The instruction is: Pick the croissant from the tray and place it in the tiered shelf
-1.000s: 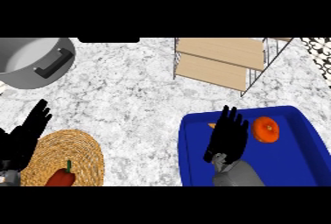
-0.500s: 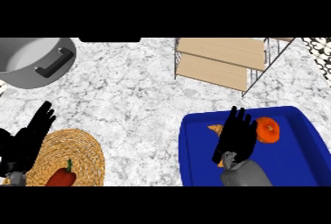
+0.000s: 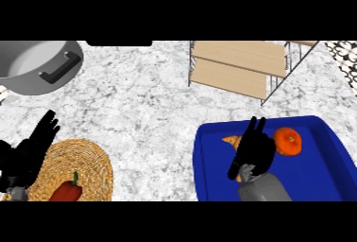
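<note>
The light was bright, flat and even, with no single source to be made out. The marble counter (image 3: 146,108) showed no glare or hot spots. Shadows were faint: only a soft darkening lay under the tiered shelf (image 3: 241,66) at the far right. The grey pot (image 3: 35,64) at the far left was gently shaded inside. The black hands read as flat silhouettes with almost no surface detail. Straight edges stayed straight toward the sides.
</note>
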Tool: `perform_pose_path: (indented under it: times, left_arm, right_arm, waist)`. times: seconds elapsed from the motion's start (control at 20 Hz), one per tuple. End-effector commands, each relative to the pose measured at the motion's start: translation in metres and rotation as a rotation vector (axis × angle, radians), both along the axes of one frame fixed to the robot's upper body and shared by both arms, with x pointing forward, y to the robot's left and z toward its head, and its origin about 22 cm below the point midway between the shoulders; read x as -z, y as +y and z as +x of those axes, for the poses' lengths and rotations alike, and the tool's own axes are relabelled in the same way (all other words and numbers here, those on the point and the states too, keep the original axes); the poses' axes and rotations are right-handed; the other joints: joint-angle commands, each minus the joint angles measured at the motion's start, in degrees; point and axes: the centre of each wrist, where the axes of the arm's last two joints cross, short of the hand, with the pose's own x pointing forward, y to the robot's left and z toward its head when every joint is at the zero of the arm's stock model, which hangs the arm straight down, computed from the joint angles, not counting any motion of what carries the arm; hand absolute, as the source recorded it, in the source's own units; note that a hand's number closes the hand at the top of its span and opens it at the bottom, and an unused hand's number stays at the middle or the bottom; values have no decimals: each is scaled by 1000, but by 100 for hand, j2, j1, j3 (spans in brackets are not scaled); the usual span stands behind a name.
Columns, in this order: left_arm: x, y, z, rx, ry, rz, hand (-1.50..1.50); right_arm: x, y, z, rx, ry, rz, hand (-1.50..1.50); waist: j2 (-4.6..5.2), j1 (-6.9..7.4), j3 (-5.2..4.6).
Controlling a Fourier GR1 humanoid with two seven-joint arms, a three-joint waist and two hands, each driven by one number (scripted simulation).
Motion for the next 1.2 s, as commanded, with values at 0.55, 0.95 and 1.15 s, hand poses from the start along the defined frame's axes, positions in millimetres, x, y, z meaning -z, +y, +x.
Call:
perform_pose_path:
  times: [0.55,0.95,1.15]
  left_arm:
    - [-13,7,7,13,5,10,0]
    - [5,1,-11,19,14,0,0]
    - [0,-2,4,34,-11,-2,0]
  right_arm:
    - [23,7,-6,9,-12,-145,150]
    - [-53,29,-17,-115,-198,-125,150]
    - [-69,57,5,-489,-304,57,150]
  waist:
    - [51,-8,31]
    - [37,-5,29]
    - [77,176,34]
